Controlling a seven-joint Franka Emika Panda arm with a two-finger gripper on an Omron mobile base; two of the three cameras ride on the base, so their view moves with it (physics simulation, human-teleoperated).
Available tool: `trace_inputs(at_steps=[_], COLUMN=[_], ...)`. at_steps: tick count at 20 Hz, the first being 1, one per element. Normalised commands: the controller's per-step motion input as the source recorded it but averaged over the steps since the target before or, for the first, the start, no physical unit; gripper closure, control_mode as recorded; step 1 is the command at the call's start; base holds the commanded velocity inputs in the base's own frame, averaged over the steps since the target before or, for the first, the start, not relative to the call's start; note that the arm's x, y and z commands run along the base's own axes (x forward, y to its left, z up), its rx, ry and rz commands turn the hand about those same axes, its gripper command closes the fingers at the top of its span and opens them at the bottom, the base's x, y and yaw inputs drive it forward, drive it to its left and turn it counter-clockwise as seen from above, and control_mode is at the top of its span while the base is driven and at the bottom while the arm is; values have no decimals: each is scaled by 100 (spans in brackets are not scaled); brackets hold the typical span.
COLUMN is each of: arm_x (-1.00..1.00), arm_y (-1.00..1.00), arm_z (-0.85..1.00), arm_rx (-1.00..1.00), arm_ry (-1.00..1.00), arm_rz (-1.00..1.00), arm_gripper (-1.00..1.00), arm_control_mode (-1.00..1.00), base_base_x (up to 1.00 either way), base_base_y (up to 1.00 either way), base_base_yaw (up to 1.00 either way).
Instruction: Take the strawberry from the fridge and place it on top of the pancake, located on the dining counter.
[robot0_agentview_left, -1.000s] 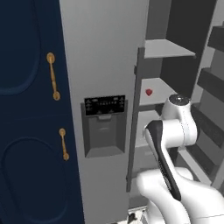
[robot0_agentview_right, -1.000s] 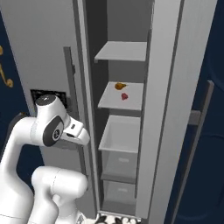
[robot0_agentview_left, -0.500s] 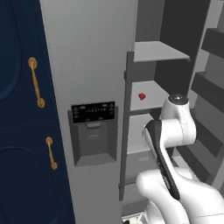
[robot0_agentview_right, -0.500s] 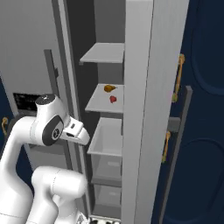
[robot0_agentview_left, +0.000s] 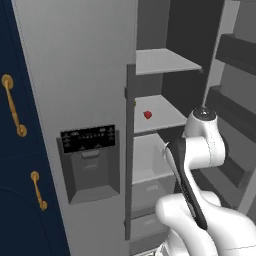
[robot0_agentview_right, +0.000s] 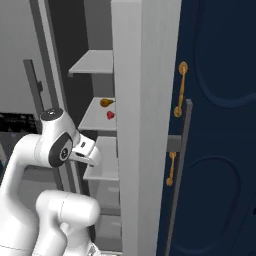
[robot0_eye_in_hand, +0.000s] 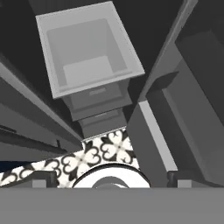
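Note:
The strawberry (robot0_agentview_left: 147, 114) (robot0_agentview_right: 110, 115), tiny and bright red, lies on the middle shelf (robot0_agentview_left: 160, 117) inside the open right side of the grey fridge (robot0_agentview_left: 75, 75). My arm (robot0_agentview_left: 200, 150) stands in front of that opening, below and to the right of the fruit. The gripper (robot0_eye_in_hand: 111, 178) points down and is open, its dark fingertips (robot0_eye_in_hand: 42, 177) wide apart with nothing between them. Below it are the pale fridge drawers (robot0_eye_in_hand: 87, 52) and the patterned floor (robot0_eye_in_hand: 100, 151). The pancake and the dining counter are out of view.
A small orange item (robot0_agentview_right: 105, 102) lies behind the strawberry on the same shelf. The open fridge door (robot0_agentview_right: 145, 125) stands close on the right, its racks (robot0_agentview_left: 235, 115) beside my arm. Navy cabinets with gold handles (robot0_agentview_left: 12, 112) (robot0_agentview_right: 181, 90) flank the fridge. A black dispenser panel (robot0_agentview_left: 90, 137) sits on the shut door.
The whole picture has shifted left in both base views, so the base has driven to the right along the fridge. My arm keeps its pose and the gripper stays open.

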Motion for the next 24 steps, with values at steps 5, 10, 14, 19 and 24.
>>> trace_inputs(at_steps=[5,10,14,19,24], arm_x=[0,0,0,0,27], arm_y=[0,0,0,0,0], arm_z=[0,0,0,0,0], arm_rx=[0,0,0,0,0], arm_ry=[0,0,0,0,-15], arm_rz=[0,0,0,0,3], arm_gripper=[-100,-100,-100,-100,-100], arm_control_mode=[100,100,100,100,-100], base_base_x=[53,35,28,5,5], base_base_y=[0,0,0,0,0], base_base_yaw=[0,0,0,0,0])
